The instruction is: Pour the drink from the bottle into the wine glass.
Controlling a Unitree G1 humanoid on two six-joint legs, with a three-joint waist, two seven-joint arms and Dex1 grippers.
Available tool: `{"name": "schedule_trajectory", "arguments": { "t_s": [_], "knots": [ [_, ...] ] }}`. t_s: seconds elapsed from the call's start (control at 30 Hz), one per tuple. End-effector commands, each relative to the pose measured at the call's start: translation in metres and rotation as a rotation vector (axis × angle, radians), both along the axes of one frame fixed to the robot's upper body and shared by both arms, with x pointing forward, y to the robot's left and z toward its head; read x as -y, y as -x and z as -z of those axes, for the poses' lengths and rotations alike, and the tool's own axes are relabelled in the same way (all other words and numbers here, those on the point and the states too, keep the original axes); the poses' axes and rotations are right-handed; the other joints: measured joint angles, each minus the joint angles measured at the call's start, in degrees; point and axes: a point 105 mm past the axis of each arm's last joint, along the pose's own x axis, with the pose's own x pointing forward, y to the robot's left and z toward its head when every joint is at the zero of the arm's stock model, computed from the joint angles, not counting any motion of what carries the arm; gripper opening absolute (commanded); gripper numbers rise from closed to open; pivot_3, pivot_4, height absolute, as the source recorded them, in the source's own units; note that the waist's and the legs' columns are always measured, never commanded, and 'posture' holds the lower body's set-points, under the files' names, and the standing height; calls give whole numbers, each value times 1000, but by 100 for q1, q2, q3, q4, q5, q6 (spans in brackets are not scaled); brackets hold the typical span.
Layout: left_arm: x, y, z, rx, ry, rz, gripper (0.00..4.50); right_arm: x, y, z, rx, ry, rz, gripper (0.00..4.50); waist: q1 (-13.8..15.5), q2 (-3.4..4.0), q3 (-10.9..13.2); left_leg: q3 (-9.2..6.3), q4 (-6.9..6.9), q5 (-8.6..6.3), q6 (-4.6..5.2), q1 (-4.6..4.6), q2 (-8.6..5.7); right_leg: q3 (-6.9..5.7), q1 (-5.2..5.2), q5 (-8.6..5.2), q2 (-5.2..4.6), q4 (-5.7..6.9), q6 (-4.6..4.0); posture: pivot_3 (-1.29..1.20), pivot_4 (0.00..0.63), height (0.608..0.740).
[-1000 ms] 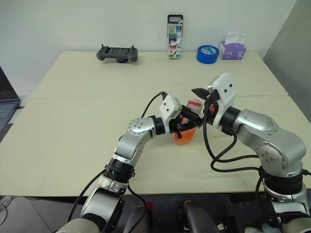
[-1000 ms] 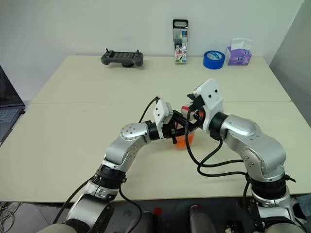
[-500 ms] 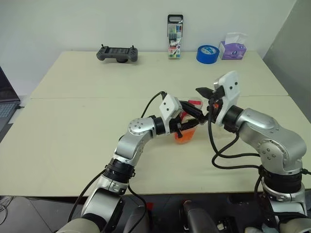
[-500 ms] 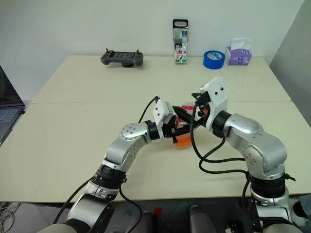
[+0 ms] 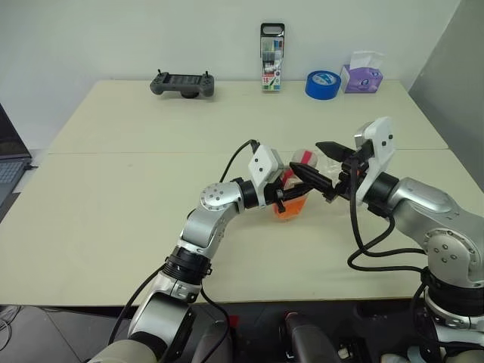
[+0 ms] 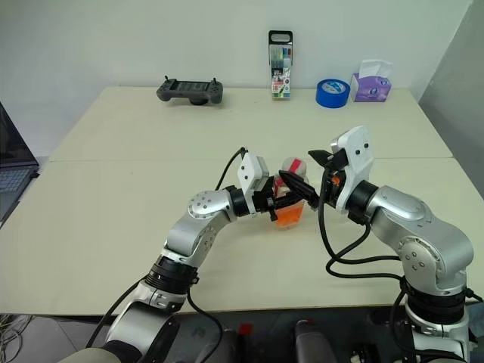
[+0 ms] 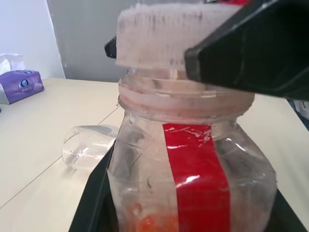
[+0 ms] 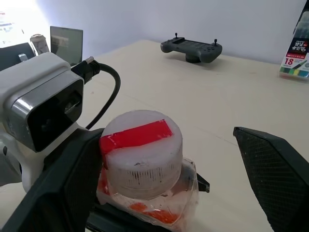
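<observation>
Bottle (image 5: pixel 291 198) clamped upright in left gripper (image 5: pixel 290 195), steadied for uncapping; cap on. Right gripper (image 5: pixel 326 168) wide open, empty, astride cap. Wine glass (image 7: pixel 88 146) lay toppled beside bottle.

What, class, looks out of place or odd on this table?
The wine glass appears to lie on its side on the table, beyond the bottle held by the left gripper. A glass awaiting a pour should stand upright.
</observation>
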Motion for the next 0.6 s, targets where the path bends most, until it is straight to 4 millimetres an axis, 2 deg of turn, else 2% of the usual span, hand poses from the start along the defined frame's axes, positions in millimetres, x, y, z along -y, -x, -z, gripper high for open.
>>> {"name": "schedule_trajectory", "arguments": {
  "t_s": [0.03,0.1,0.2,0.3,0.4,0.43,0.6],
  "knots": [
    [0,0,-20,69,44,2,1671,-3,4,-13,60,-6,-8,4436,0,0,0,0,0,0,0,0,0,0,0,0,0,0,0,0,150,740],
    [0,0,-20,69,43,3,1671,-5,4,-14,61,-11,-12,4436,0,0,0,2,0,0,0,-1,0,1,0,0,0,0,0,0,150,740],
    [-1,0,-20,69,42,2,1671,-8,5,-17,70,-31,-23,3823,0,0,0,2,0,0,0,-1,0,1,0,0,0,-1,0,0,150,740],
    [-2,0,-18,60,38,-3,1671,-12,9,-24,99,-27,-41,2802,0,0,0,0,0,0,0,-1,0,0,0,0,0,-1,0,0,150,740],
    [-5,-4,-11,25,39,-23,1670,-15,17,-39,133,-53,-75,1725,0,0,0,0,0,0,0,-2,0,0,0,0,0,-1,0,0,150,740],
    [-7,-5,-8,22,33,-29,1670,-16,20,-42,142,-51,-87,1598,-3,0,0,1,0,0,0,-1,0,1,-1,0,-1,-1,0,0,150,740],
    [-9,-8,-1,4,26,-45,1670,-16,29,-49,159,-35,-119,1594,5,0,0,-7,0,0,0,-4,1,-7,0,0,0,-2,-1,0,150,740]
  ]
}}
